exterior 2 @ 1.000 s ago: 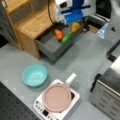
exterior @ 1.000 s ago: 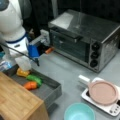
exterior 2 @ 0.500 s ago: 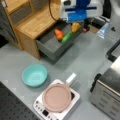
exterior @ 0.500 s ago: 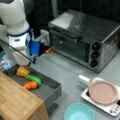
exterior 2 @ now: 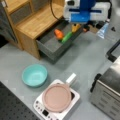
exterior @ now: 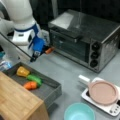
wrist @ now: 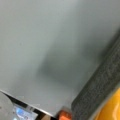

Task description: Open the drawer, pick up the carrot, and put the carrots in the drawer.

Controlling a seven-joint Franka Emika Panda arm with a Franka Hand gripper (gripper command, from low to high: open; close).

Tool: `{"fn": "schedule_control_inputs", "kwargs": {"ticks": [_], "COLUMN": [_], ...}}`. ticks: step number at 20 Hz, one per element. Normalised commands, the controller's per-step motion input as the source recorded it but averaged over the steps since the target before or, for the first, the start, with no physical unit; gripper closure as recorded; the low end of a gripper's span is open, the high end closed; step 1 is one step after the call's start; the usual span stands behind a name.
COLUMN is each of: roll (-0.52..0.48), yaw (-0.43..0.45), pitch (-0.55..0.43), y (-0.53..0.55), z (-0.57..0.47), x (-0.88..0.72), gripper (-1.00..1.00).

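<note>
The drawer stands pulled open under the light wooden top. Inside it lie an orange carrot, a green vegetable and a yellow vegetable. My blue gripper hangs above the grey table just beyond the drawer's far end, open and empty. The wrist view shows bare table, the drawer's dark wall and the yellow vegetable's edge.
A silver toaster oven stands behind the gripper. A pink pan on a white hotplate and a teal bowl sit on the table. A plastic bottle stands by the arm.
The gripper has drifted only slightly, still open and empty. The drawer and its contents have not moved.
</note>
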Motion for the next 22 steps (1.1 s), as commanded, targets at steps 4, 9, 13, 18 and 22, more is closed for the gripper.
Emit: {"fn": "schedule_control_inputs", "kwargs": {"ticks": [4,9,13,18,22], "roll": [0.057,0.061,0.106,0.126,0.13], "yaw": [-0.261,-0.17,-0.162,-0.265,-0.292], "pitch": [0.011,0.008,0.011,0.018,0.027], "y": [0.25,0.12,0.04,0.04,0.07], "z": [0.06,0.0,-0.05,-0.06,-0.01], "x": [0.13,0.19,0.22,0.22,0.23], "gripper": [-1.0,-1.0,-1.0,-1.0,-1.0]}}
